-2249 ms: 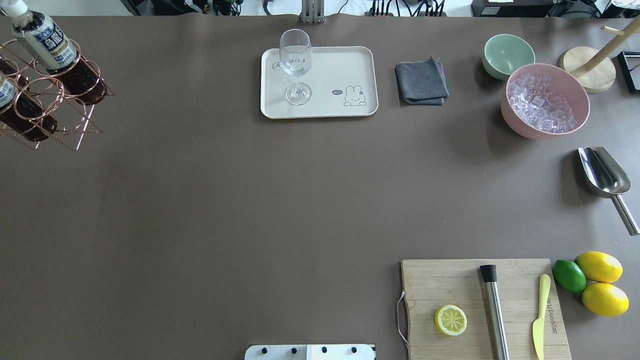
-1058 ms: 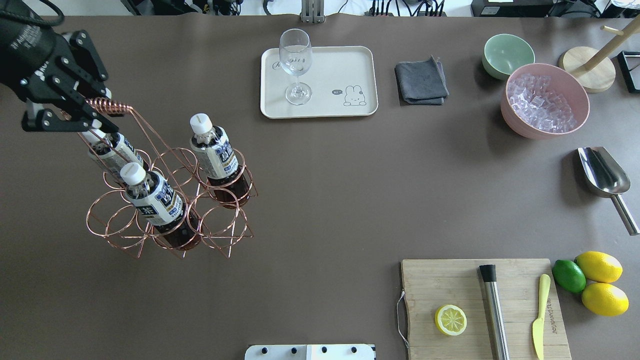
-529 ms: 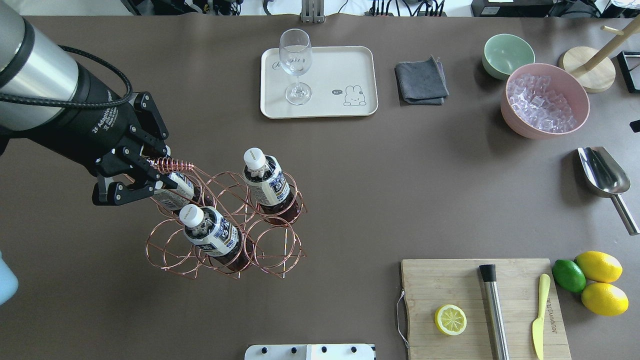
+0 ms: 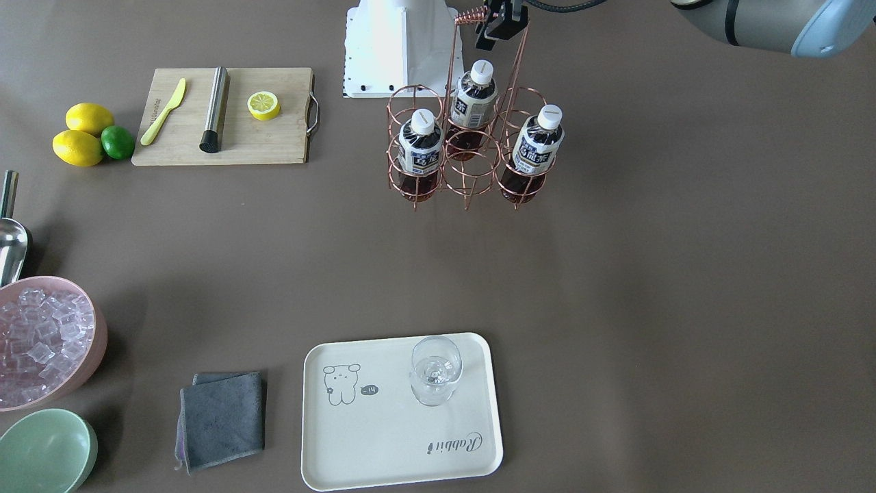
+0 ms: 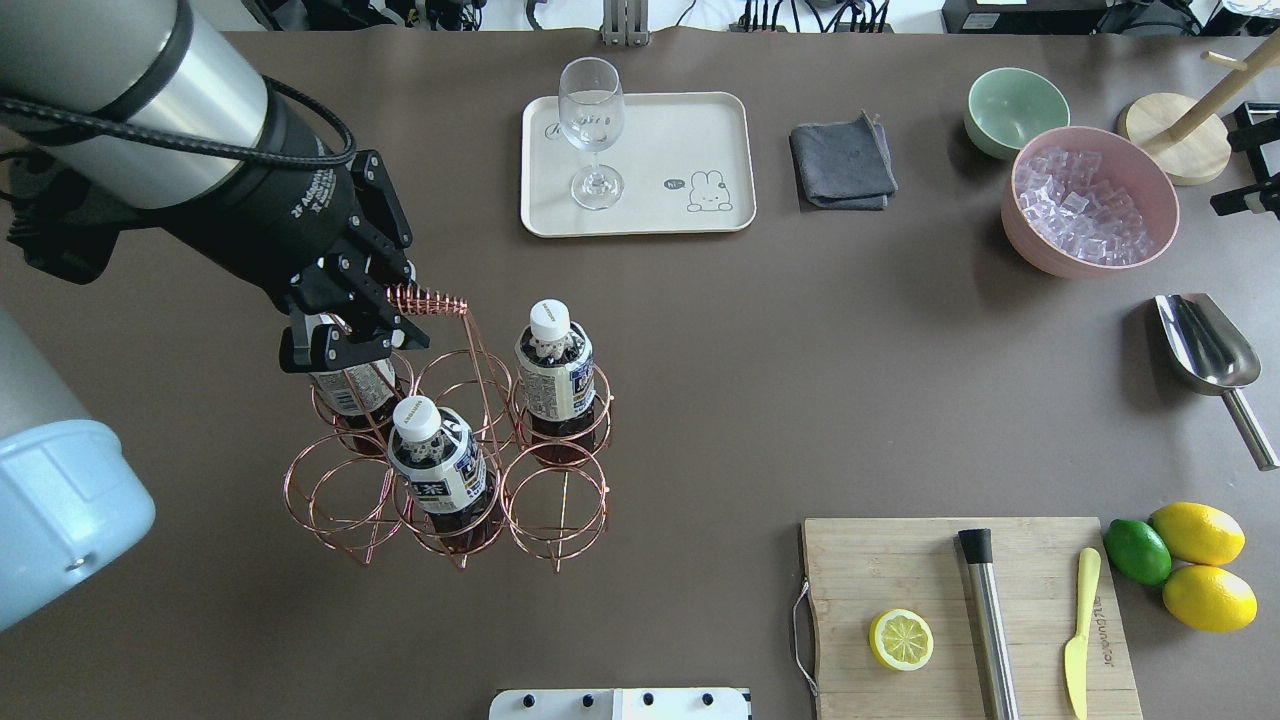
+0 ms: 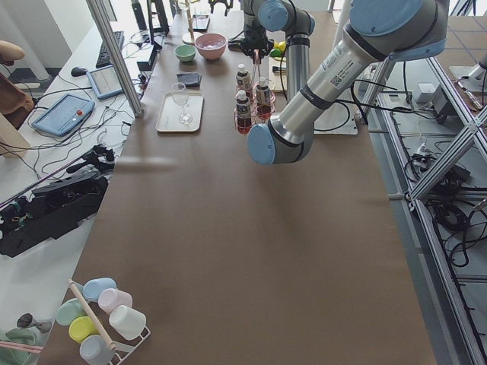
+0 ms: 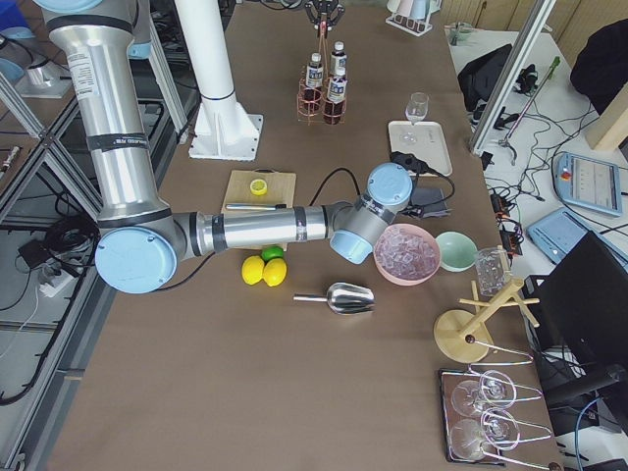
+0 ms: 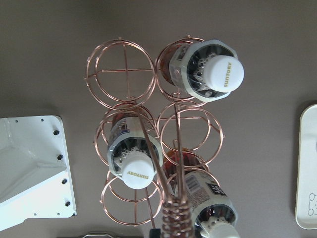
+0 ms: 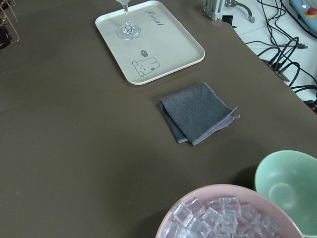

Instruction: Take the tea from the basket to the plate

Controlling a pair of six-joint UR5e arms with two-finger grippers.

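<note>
My left gripper (image 5: 398,308) has its fingers pinched narrow on the coiled handle (image 5: 430,300) of the basket (image 8: 127,70). That grip is why the carrier stands upright, well apart from the plate (image 5: 690,130), on the robot's side of it. Whether its feet touch the bench (image 5: 760,400) I cannot tell. I count six cells and three tea bottles (image 5: 555,370): two in the row nearer the plate, one in the farther row, so three cells are empty. One glass (image 5: 592,130) stands on the plate, with bare room beside it. The right gripper (image 5: 1250,170), well beyond the plate's other end, is wide open and empty.
</note>
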